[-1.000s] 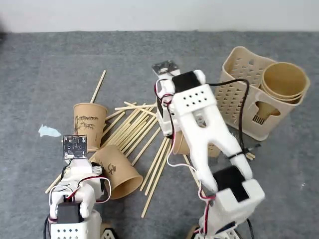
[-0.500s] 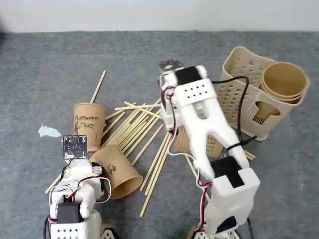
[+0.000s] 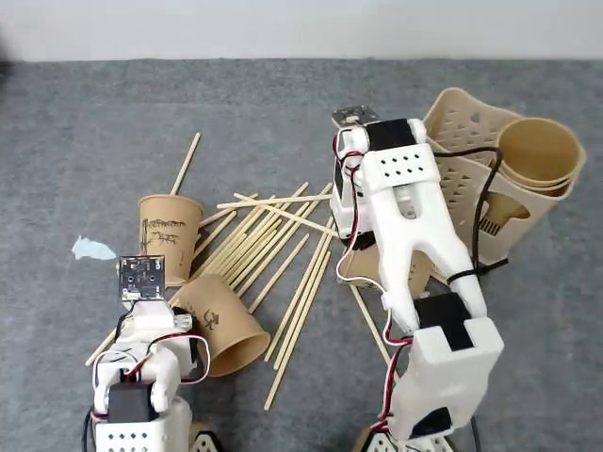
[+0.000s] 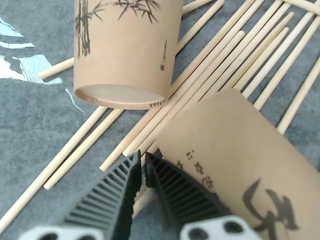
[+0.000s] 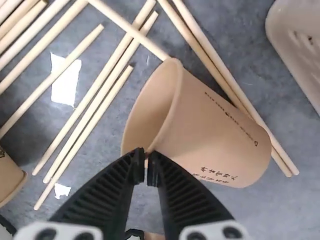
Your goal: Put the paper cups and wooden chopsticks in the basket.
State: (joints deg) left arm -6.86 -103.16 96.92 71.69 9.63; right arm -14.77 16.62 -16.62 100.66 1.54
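My right gripper (image 5: 146, 165) is shut on the rim of a paper cup (image 5: 200, 135), which lies tilted over chopsticks (image 5: 95, 115) just left of the beige basket (image 3: 452, 132). In the high view the right arm covers most of that cup (image 3: 363, 270). The basket holds nested paper cups (image 3: 537, 151). My left gripper (image 4: 141, 167) is shut with nothing in it, near the table's front left. Just past it lie a bamboo-print cup (image 4: 125, 50) and another cup, both on their sides (image 4: 235, 150). A pile of wooden chopsticks (image 3: 254, 245) spreads between the arms.
One chopstick (image 3: 185, 163) lies apart at the back left. A pale blue paper scrap (image 3: 92, 249) sits left of the bamboo-print cup (image 3: 170, 231). White patches of glare lie among the chopsticks. The basket's wall (image 5: 300, 45) is close beside the held cup.
The right arm has swung right toward the basket, closing on the cup's rim and nudging some chopsticks. The left arm has not moved.
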